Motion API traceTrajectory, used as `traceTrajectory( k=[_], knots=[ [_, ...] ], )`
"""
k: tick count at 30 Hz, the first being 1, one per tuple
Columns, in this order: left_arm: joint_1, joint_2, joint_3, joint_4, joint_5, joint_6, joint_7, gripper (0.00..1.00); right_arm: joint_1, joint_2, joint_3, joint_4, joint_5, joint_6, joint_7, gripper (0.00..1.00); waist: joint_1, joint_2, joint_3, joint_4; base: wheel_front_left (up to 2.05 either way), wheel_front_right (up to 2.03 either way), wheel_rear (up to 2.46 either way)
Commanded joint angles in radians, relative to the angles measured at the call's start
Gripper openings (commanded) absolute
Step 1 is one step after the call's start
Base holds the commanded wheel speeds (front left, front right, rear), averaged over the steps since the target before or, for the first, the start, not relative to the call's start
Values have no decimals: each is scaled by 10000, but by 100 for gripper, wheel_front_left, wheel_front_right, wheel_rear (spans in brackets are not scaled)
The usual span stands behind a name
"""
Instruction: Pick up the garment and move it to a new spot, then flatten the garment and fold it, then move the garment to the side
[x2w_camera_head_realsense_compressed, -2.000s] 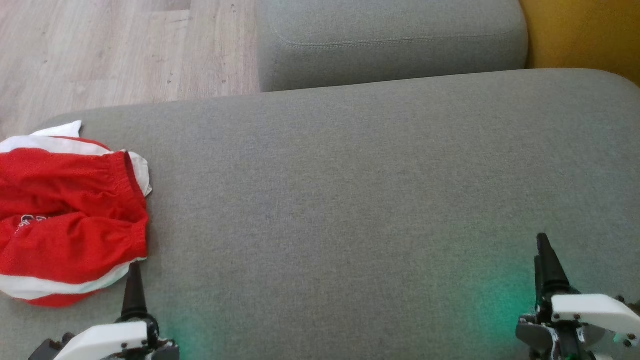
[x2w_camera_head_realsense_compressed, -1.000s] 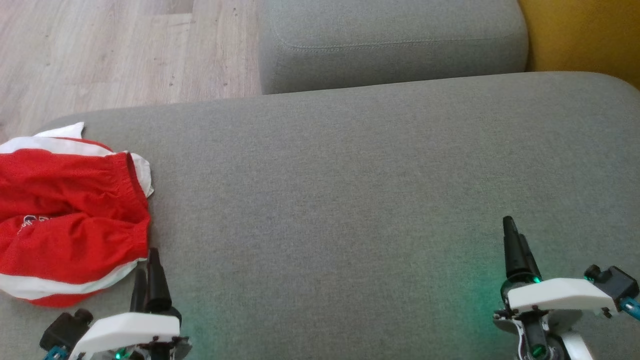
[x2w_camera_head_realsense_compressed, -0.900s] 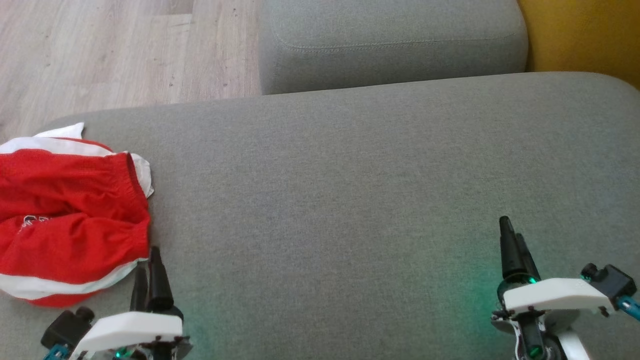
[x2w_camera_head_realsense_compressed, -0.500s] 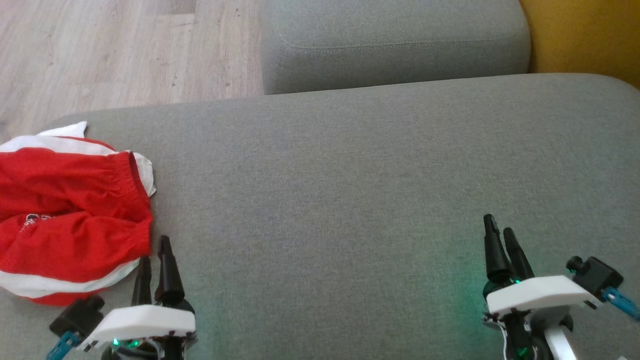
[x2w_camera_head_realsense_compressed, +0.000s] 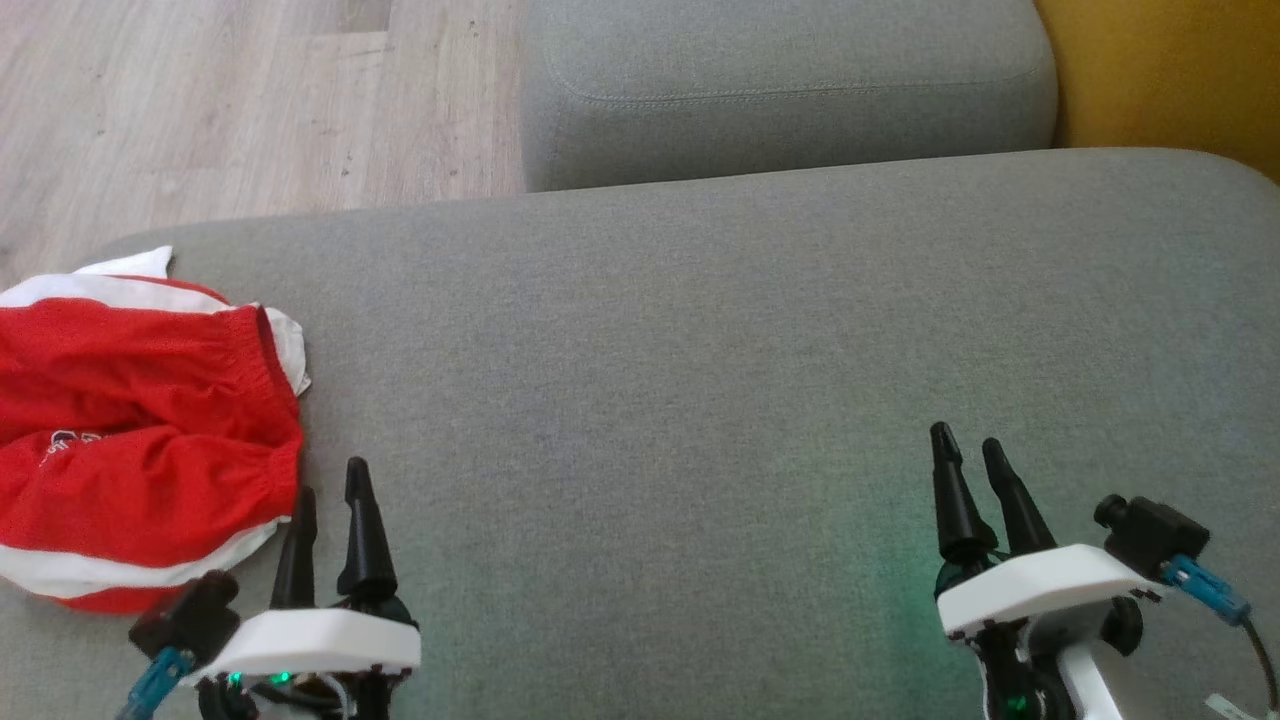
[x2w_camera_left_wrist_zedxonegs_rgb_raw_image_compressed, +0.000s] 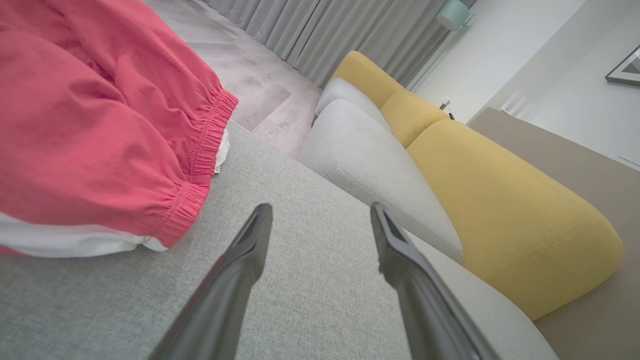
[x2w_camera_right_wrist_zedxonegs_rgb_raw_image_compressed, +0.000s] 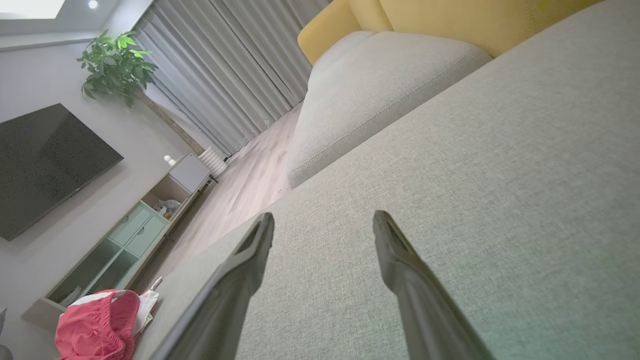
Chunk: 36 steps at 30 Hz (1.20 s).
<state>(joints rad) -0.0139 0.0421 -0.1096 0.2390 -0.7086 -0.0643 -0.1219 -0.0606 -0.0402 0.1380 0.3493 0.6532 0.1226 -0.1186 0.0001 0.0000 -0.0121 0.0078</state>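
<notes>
Garment (x2w_camera_head_realsense_compressed: 140, 450): red, white-trimmed, layered at left end of grey sofa seat (x2w_camera_head_realsense_compressed: 700, 350). Left pincer (x2w_camera_head_realsense_compressed: 330, 478) just beside its hem, spread wide, empty. Right pincer (x2w_camera_head_realsense_compressed: 966, 438) well apart, likewise spread, empty. Judged: folded, set aside; next move only needs arms clear of hem.

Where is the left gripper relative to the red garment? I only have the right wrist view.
Observer: The head view puts the left gripper just right of the red garment, by its near right corner, on the grey seat cushion side.
Operator: Touching it?
Observer: No. The left wrist view shows bare cushion between the gripper and the elastic hem.
Operator: Jaws open?
Observer: Yes, spread, with nothing between them.
Operator: Any marking on the garment?
Observer: A small white print on the red fabric, in the head view.
</notes>
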Motion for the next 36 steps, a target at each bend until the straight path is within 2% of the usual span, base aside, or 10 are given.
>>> traceTrajectory(
  k=[1, 27, 36],
  knots=[
    [-520, 61, 96, -385, 334, 33, -151, 100, -603, -72, 243, -299, -338, 53, -178, 100, 0, 0, -3, -3, 0, 0, 0],
    [-604, 73, -446, -205, 3185, 175, -884, 100, -790, -89, 584, -11, -3588, 69, -914, 100, -1, 0, -186, -81, 0, 0, 0],
    [-654, 77, -608, 24, 4100, 403, -1149, 100, -789, -95, 521, 87, -4814, 75, -1180, 100, -1, 0, -263, -99, 0, 0, 0]
  ],
)
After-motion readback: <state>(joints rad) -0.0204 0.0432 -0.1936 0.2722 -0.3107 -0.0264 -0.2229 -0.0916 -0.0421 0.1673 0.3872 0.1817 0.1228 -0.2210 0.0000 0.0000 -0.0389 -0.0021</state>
